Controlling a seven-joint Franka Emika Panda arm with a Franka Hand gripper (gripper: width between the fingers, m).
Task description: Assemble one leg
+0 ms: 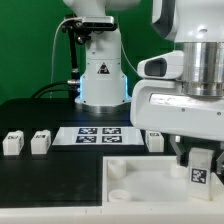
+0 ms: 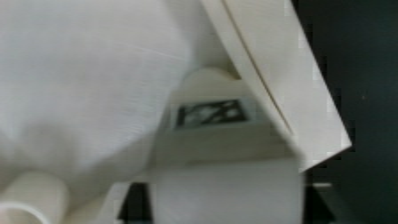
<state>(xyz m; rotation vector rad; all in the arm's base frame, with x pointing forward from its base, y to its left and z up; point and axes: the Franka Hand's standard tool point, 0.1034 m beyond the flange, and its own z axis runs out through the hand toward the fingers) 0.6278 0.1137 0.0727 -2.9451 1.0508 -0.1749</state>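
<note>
— What did we see of the gripper (image 1: 201, 160)?

— It hung low at the exterior view's right, over the large white square panel with a raised rim (image 1: 120, 190), its fingers closing on a small stubby white plastic leg with a black-and-white square tag (image 1: 200, 172).

— And up close?

— In the wrist view we saw the leg's tag (image 2: 215, 112) between pale surfaces (blurred, so we could not tell whether the leg touched the panel).

— The rest?

— Three similar white legs stood on the black table (image 1: 30, 115), two (image 1: 12, 143) (image 1: 40, 142) at the exterior view's left, one (image 1: 154, 139) just beside the thin flat marker board (image 1: 98, 134).
</note>
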